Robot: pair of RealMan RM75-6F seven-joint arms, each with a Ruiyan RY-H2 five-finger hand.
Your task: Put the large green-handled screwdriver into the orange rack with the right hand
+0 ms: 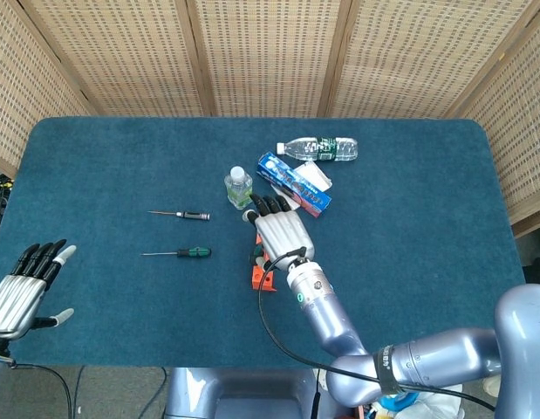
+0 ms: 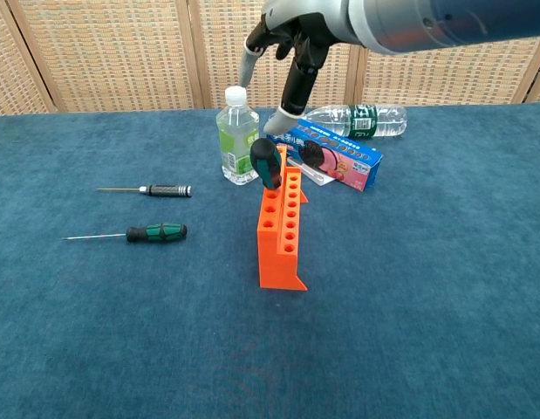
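**Screwdriver stands in the rack, right robot hand above it**

Head view: the right robot hand (image 1: 282, 232) hangs over the orange rack (image 1: 262, 278), covering most of it, its fingers pointing toward the small bottle (image 1: 238, 187) and the blue box (image 1: 293, 183). The left robot hand (image 1: 23, 288) sits at the near left corner of the blue table (image 1: 95, 175), fingers spread, holding nothing. Two thin screwdrivers (image 1: 179, 214) lie well left of the rack.

Chest view: the large green-handled screwdriver (image 2: 268, 164) stands in a far-end hole of the rack (image 2: 283, 236), handle up (tilted slightly). The right robot hand (image 2: 284, 39) is above it, apart from the handle, fingers loosely extended downward and gripping nothing. A clear water bottle (image 2: 357, 120) lies behind the box (image 2: 332, 158).
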